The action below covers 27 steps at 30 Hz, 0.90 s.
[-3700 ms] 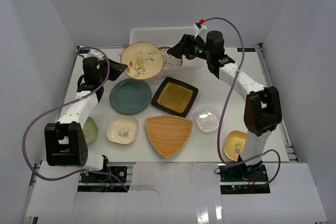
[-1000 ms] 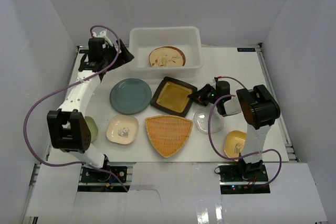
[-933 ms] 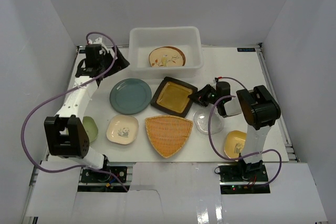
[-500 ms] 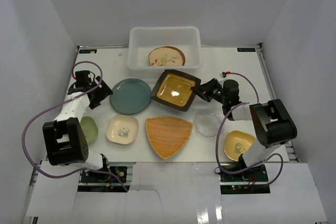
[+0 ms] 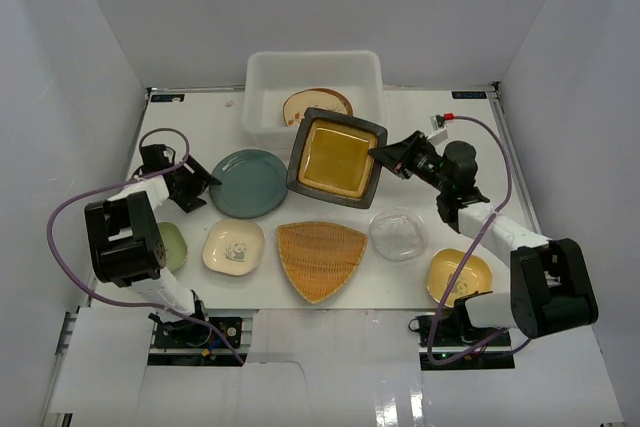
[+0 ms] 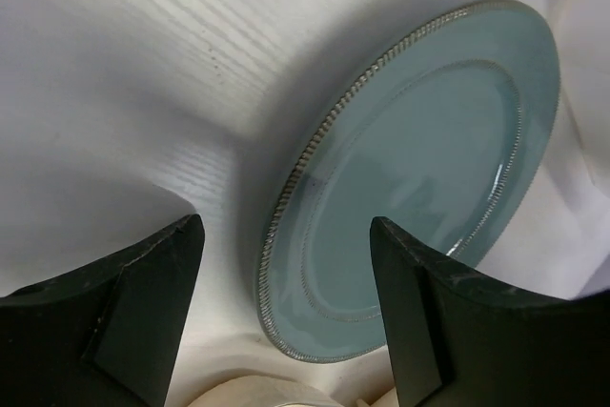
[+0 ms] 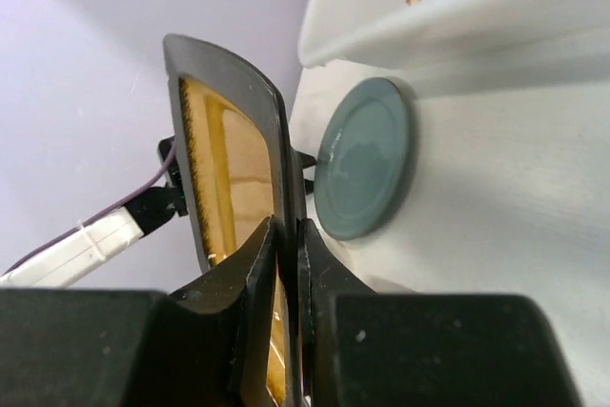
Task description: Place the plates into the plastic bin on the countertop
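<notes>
My right gripper (image 5: 385, 155) is shut on the right rim of the black-amber square plate (image 5: 335, 157), which hangs tilted just in front of the plastic bin (image 5: 262, 87). In the right wrist view, the fingers (image 7: 289, 235) pinch that plate's rim (image 7: 229, 169). A tan floral plate (image 5: 315, 105) lies in the bin. My left gripper (image 5: 200, 185) is open, low at the left edge of the round teal plate (image 5: 248, 183). In the left wrist view, the teal plate (image 6: 419, 159) lies between and beyond the open gripper (image 6: 286, 312).
On the countertop (image 5: 480, 147) lie a cream plate (image 5: 233, 247), an orange woven fan (image 5: 320, 255), a clear glass dish (image 5: 397, 234), a yellow plate (image 5: 458, 275) and a green one (image 5: 170, 245). White walls enclose the table.
The right gripper has lifted the square plate off the table and carried it back toward the bin. The left arm has swung from beside the bin down to the teal plate.
</notes>
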Tool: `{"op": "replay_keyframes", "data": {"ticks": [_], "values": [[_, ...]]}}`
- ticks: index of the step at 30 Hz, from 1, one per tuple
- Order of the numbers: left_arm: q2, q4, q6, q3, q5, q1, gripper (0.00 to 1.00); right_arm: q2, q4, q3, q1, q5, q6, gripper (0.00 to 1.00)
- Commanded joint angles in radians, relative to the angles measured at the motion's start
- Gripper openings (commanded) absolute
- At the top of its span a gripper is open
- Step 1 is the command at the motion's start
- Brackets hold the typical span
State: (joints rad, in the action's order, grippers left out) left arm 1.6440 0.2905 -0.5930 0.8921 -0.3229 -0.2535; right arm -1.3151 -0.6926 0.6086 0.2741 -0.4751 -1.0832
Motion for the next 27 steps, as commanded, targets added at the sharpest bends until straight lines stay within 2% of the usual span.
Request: {"op": "replay_keyframes", "data": {"ticks": [1, 8, 12, 15, 16, 18, 23, 27], "values": [[0.034, -0.054, -0.03, 0.01, -0.106, -0.007, 0.81, 0.018, -0.064, 0.132, -0.004, -0.031, 0.0, 0.08], [0.089, -0.088, -0.064, 0.019, -0.117, -0.007, 0.72, -0.183, 0.002, 0.411, -0.004, -0.011, 0.049, 0.08], [0.108, -0.114, -0.088, -0.004, -0.137, -0.007, 0.67, -0.375, 0.076, 0.606, -0.003, 0.036, 0.086, 0.08], [0.109, -0.116, -0.087, -0.008, -0.125, -0.006, 0.63, -0.525, 0.165, 0.787, -0.004, 0.084, 0.124, 0.08], [0.108, -0.114, -0.084, -0.012, -0.117, -0.007, 0.58, -0.565, 0.192, 0.897, -0.003, 0.095, 0.138, 0.08], [0.105, -0.114, -0.085, -0.018, -0.107, -0.006, 0.55, -0.684, 0.278, 1.008, 0.0, 0.136, 0.172, 0.08], [0.119, -0.105, -0.085, -0.019, -0.093, -0.006, 0.52, -0.912, 0.436, 1.4, 0.005, 0.162, 0.216, 0.08], [0.131, -0.099, -0.082, -0.015, -0.084, -0.007, 0.51, -1.067, 0.514, 1.563, 0.01, 0.165, 0.22, 0.08]]}}
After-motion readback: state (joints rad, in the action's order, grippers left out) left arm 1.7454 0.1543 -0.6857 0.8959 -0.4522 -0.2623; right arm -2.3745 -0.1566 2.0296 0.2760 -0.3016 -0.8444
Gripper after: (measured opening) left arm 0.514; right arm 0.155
